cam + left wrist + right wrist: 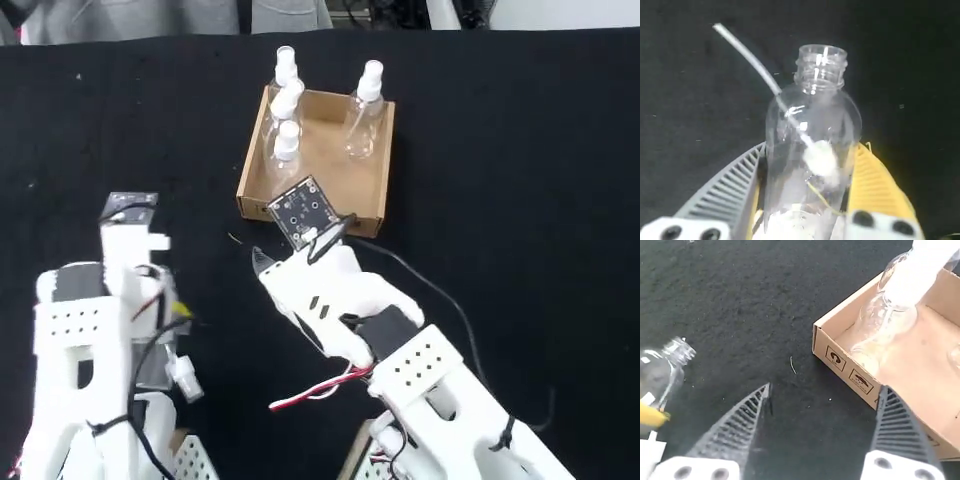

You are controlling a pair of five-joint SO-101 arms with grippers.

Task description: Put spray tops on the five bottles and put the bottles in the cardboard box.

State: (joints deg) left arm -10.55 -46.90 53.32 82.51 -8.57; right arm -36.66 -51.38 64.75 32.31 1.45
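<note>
While our left end effector (811,150) clamps the uncapped bottle (815,95) at seven o'clock from the cardboard box (260,195), our right end effector (826,389) gapes wide, empty. If that neck tilts, we risk the spray top (186,380) tube missing it.

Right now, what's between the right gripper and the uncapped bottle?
Just bare black table between the right gripper and the uncapped bottle, as the right wrist view shows.
</note>
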